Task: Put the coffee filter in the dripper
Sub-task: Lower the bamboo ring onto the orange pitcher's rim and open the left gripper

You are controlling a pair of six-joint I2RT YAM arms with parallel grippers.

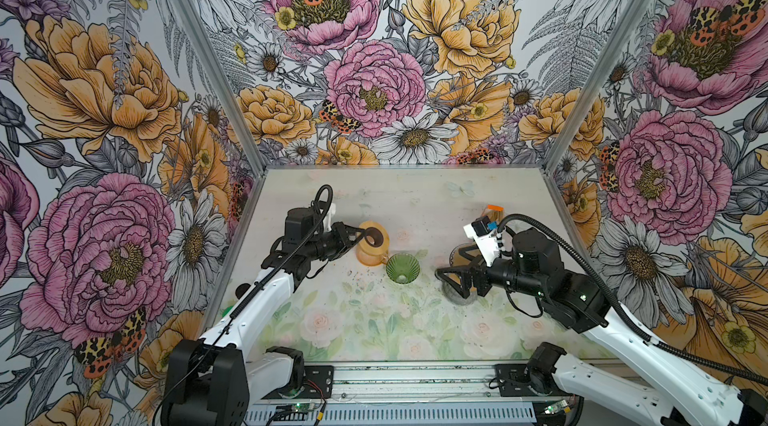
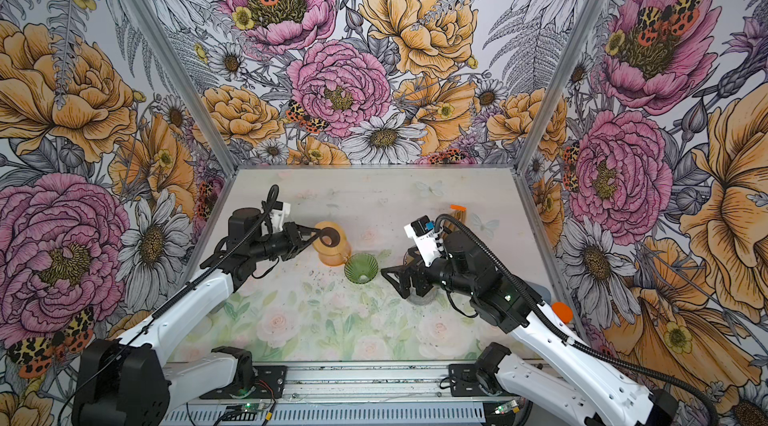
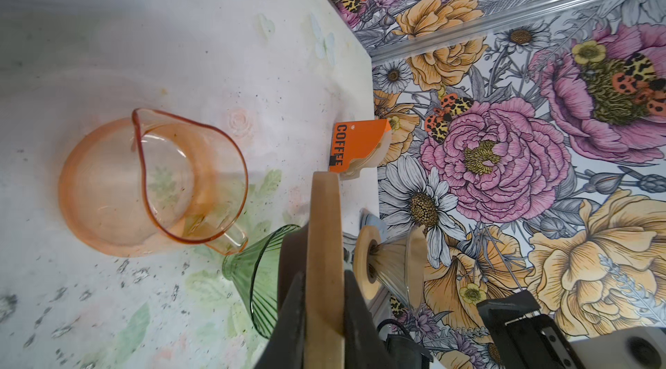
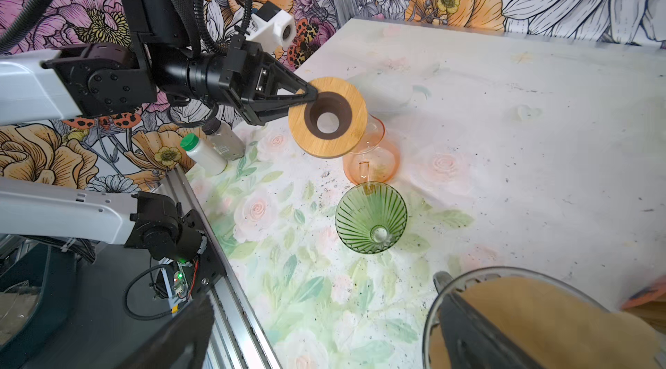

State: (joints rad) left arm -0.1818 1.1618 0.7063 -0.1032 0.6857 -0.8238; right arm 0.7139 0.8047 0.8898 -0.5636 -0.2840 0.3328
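Right jaws wide open just beside coffee filter point(image 4: 540, 313) in clear dripper point(image 4: 511, 270), left jaws clamping wooden ring point(image 4: 324, 147)

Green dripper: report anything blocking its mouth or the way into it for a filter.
Nothing visible does. The green dripper is empty, its mouth uncovered. The ring in the left gripper's shut jaws hangs over the carafe, beside the dripper, not above it.

We see a robot lab booth: floral wall panels point(image 1: 374, 70) in aluminium framing point(image 1: 204, 49) enclose a rose-printed tabletop point(image 1: 374, 203), with both arms point(image 1: 266, 299) bolted to a front rail point(image 1: 415, 380).
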